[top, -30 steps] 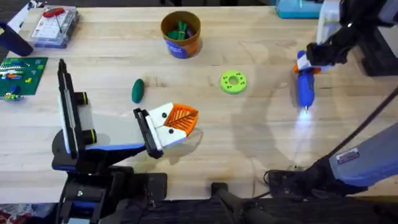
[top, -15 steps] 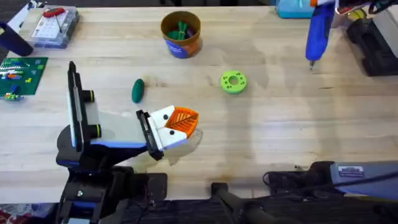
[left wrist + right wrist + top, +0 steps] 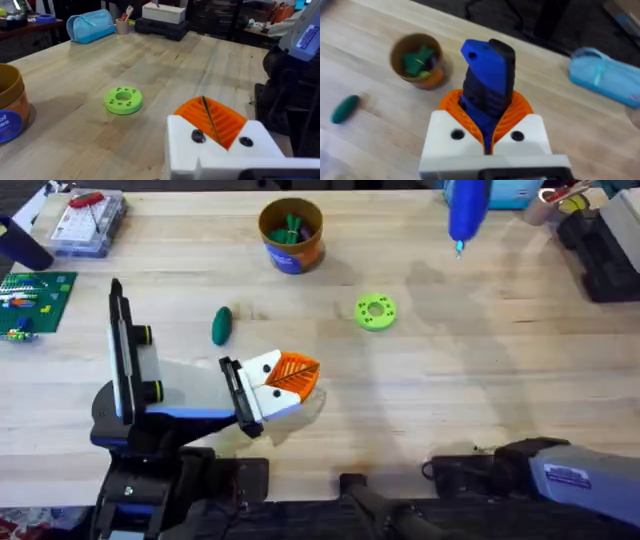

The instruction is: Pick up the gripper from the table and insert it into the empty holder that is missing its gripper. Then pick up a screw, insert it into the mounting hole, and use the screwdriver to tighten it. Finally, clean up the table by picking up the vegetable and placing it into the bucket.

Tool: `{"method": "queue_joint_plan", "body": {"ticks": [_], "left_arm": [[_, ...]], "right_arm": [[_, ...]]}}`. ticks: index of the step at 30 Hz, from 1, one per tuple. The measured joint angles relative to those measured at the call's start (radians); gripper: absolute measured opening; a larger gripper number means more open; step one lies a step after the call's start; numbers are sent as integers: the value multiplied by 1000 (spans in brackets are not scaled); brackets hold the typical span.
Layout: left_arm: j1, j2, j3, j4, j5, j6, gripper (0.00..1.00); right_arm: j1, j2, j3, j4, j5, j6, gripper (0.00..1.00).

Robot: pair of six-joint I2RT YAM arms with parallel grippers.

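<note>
My right gripper (image 3: 487,131) is shut on the thick blue screwdriver (image 3: 487,75). In the overhead view the screwdriver (image 3: 466,208) hangs over the far edge of the table (image 3: 470,370), tip pointing toward me. The dark-green vegetable (image 3: 221,325) lies left of centre, a short way beyond my left gripper (image 3: 292,373), whose orange pads (image 3: 216,120) are pressed shut with nothing in them. The orange bucket (image 3: 290,235) with a blue band stands at the far middle and holds green pieces. The holder and the screw are out of view.
A lime-green disc (image 3: 376,311) with holes lies mid-table. A clear box (image 3: 85,220) with a red-handled tool and a green board (image 3: 35,298) sit far left. A light-blue pouch (image 3: 605,75) and a black case (image 3: 605,250) are far right.
The right gripper lifted the screwdriver off the right side of the table and carried it away from me and leftward. The left arm shifted only slightly.
</note>
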State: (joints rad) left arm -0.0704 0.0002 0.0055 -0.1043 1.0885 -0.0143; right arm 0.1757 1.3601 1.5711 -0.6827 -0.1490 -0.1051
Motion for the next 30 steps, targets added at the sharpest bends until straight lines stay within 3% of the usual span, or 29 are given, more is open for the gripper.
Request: {"method": "queue_joint_plan", "body": {"ticks": [11,25,30], "left_arm": [[0,0,0,0,0,0,4],[0,0,0,0,0,0,4],[0,0,0,0,0,0,4]], "right_arm": [[74,-35,1,217,-210,109,27],[163,-83,-34,455,-307,132,27],[171,-136,-71,595,-432,127,27]]}}
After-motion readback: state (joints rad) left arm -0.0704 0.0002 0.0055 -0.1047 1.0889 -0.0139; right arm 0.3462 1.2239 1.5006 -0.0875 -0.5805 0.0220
